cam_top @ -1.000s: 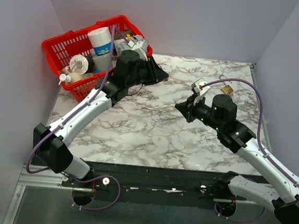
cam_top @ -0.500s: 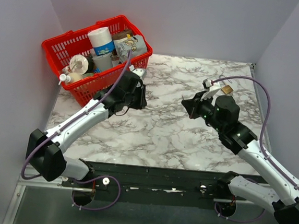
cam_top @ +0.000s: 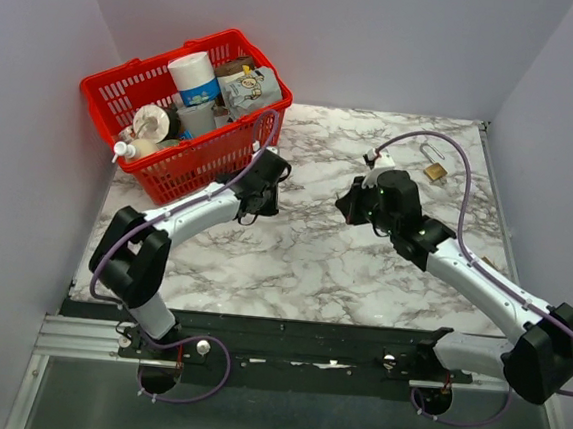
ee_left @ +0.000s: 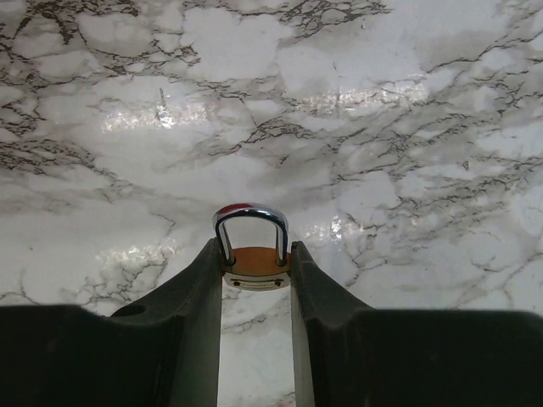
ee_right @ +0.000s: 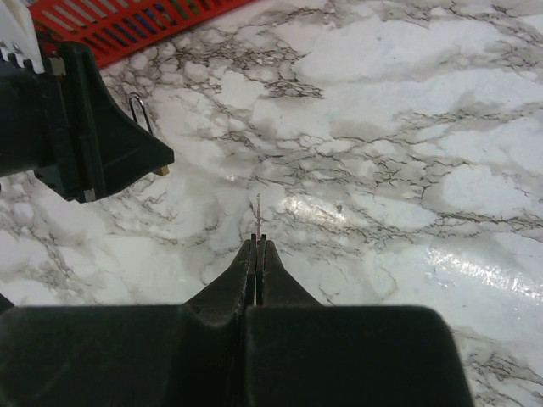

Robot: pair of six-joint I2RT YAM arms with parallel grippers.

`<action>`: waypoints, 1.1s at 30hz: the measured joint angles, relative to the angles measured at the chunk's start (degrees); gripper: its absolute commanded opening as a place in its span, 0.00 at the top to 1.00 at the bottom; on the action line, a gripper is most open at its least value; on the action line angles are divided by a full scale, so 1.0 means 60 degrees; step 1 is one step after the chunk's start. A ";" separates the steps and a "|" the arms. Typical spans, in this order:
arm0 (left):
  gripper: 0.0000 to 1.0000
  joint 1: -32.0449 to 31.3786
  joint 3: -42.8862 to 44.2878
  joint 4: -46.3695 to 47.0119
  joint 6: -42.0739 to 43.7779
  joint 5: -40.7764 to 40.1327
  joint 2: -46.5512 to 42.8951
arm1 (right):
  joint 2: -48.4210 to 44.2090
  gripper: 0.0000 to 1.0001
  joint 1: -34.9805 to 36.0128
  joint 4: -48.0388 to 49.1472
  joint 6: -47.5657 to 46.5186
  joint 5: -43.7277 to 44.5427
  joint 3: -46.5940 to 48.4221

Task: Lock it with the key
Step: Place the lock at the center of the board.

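Jaws of the left gripper (ee_left: pixel 256 248) clamp a small brass padlock with chrome shackle (ee_left: pixel 254 263), shackle toward twelve o'clock. The right gripper (ee_right: pixel 256 246) pinches a thin silver metal key (ee_right: pixel 258 216), blade pointing twelve o'clock, with the padlock apart at ten o'clock.

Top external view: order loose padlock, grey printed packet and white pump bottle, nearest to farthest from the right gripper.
From the right gripper:
1. Loose padlock, far right of table.
2. Grey printed packet, right end of red basket.
3. White pump bottle, its left corner.
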 measured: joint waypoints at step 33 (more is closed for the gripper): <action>0.20 0.0280 0.0841 0.0229 -0.0794 0.0175 0.2634 | 0.1504 0.99 -0.0732 0.0127 0.0535 -0.1104 0.0109</action>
